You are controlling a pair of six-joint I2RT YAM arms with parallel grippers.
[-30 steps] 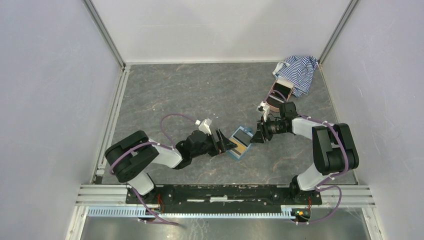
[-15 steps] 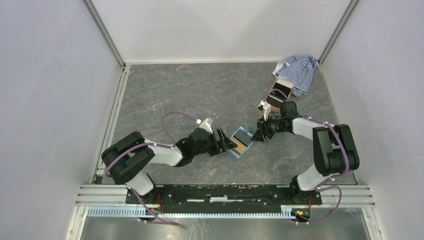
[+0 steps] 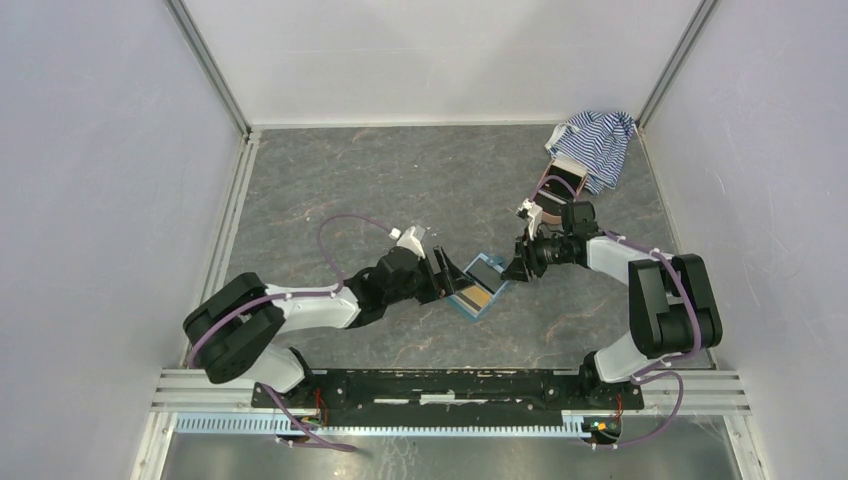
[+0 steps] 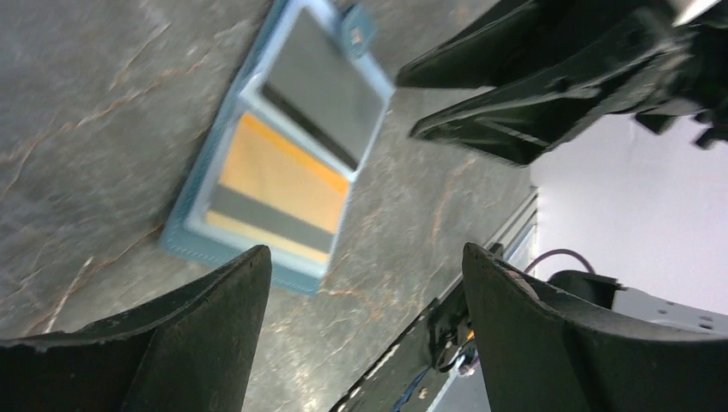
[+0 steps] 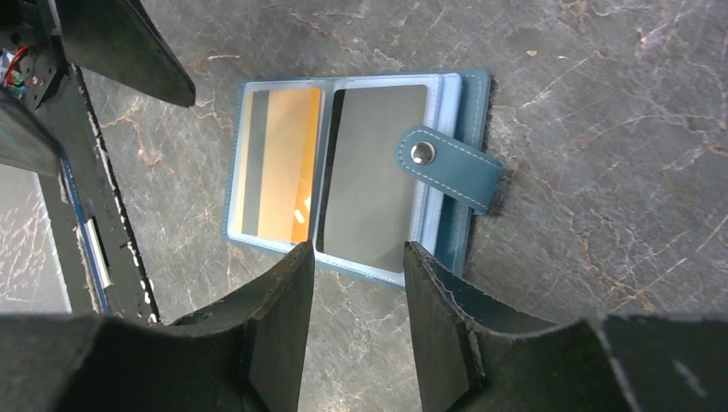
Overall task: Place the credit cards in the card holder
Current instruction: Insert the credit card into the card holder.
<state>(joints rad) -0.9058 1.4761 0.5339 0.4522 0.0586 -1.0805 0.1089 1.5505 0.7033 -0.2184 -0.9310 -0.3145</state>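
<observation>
- Left gripper (image 3: 447, 283) first, from the top camera: I see its jaws spread wide with nothing between them, low over the bench (image 3: 400, 180) just left of the card holder (image 3: 461, 303).
- Same view: the right gripper (image 3: 512, 268) sits at the card holder's far right corner, jaws partly apart and empty. I cannot tell whether it touches the holder.
- The card holder lies open and flat on the bench between the two grippers. A tan-gold credit card (image 3: 473, 298) is in its near half and a dark grey credit card (image 3: 487, 270) in its far half.
- Well apart from them, at the far right corner, lie a blue-white striped cloth (image 3: 595, 140) and a pink case (image 3: 558, 188) just in front of it.
- Left wrist camera: my own two fingers (image 4: 206, 326) stand far apart, framing bare bench, with the open holder beyond them. The right gripper's dark fingers (image 4: 532, 94) reach in from the upper right, close to the holder's snap tab (image 4: 356, 21).
- Right wrist camera: the fingers (image 5: 275, 326) are roughly half open and grip nothing. Past them the holder shows the tan-gold card, with its dark stripe, in the left pocket and the grey card in the right pocket. The snap tab (image 5: 446, 167) lies folded over the grey card's right edge.
</observation>
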